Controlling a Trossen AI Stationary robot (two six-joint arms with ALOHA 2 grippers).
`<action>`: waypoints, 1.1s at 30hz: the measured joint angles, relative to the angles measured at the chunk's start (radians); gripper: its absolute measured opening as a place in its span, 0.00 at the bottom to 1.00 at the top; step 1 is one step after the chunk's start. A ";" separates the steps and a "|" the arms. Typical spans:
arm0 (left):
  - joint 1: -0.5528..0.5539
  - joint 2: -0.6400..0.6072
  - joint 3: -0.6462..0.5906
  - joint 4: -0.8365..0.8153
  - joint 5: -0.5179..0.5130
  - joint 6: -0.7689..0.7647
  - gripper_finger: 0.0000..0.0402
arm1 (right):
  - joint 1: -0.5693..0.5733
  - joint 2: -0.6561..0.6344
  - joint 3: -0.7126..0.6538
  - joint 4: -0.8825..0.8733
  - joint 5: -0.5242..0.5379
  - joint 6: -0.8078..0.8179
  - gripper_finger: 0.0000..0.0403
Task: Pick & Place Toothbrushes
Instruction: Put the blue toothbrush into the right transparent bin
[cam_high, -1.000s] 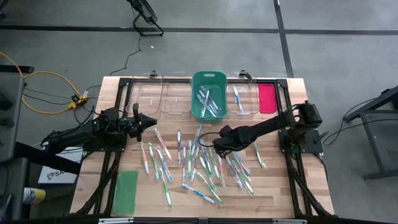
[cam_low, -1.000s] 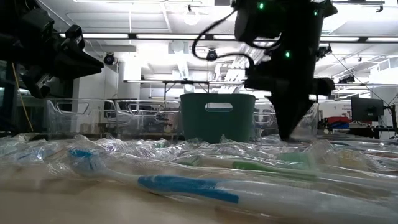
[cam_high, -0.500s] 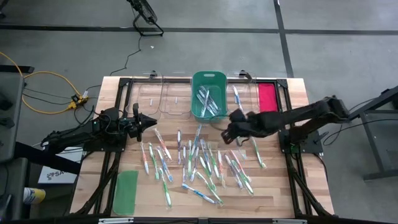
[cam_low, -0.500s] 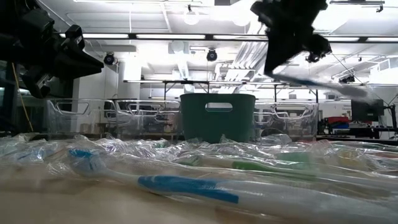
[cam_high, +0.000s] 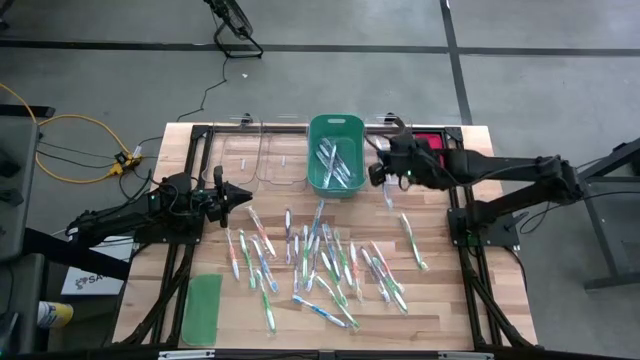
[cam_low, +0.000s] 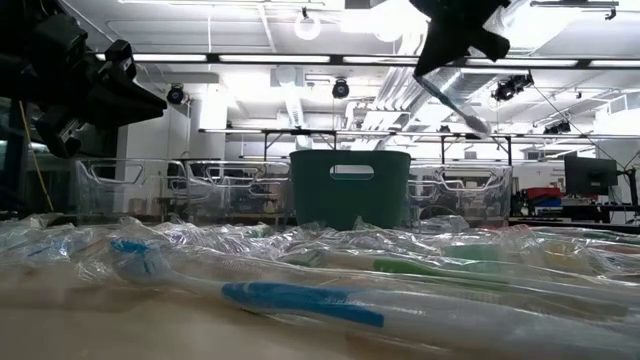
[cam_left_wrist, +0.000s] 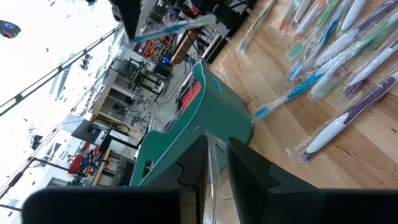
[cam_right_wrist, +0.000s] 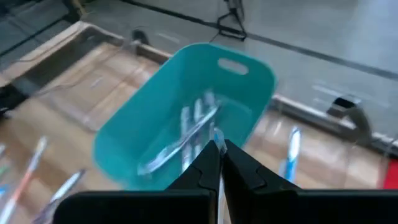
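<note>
The right gripper (cam_high: 378, 172), clenched on a wrapped toothbrush (cam_low: 452, 102) just beside the green bin (cam_high: 335, 155), should center over the right-hand clear bin before releasing, while the left gripper (cam_high: 245, 197) waits nearly closed, holding nothing visible.

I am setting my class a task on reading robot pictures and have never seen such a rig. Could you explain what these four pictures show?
Two dark robot arms work at a wooden table. One picture looks straight down, one looks level across the tabletop, and two come from cameras on the arms' wrists. Many toothbrushes lie scattered on the table. At its far edge stand a green bin with some toothbrushes inside and clear bins beside it. A green lid lies at the near left, a red-pink lid at the far right. The right gripper is shut on a toothbrush, carried in the air near the green bin. The left gripper waits over the table's left side.
</note>
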 joint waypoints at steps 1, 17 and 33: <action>0.000 0.000 0.000 0.000 0.000 0.000 0.14 | -0.026 0.000 0.000 0.015 -0.011 -0.014 0.01; 0.000 0.000 0.000 0.000 0.000 0.000 0.14 | -0.409 0.044 0.000 0.066 -0.163 -0.163 0.01; 0.000 0.000 0.000 0.000 0.000 0.000 0.14 | -0.562 0.313 0.000 0.064 -0.315 -0.174 0.01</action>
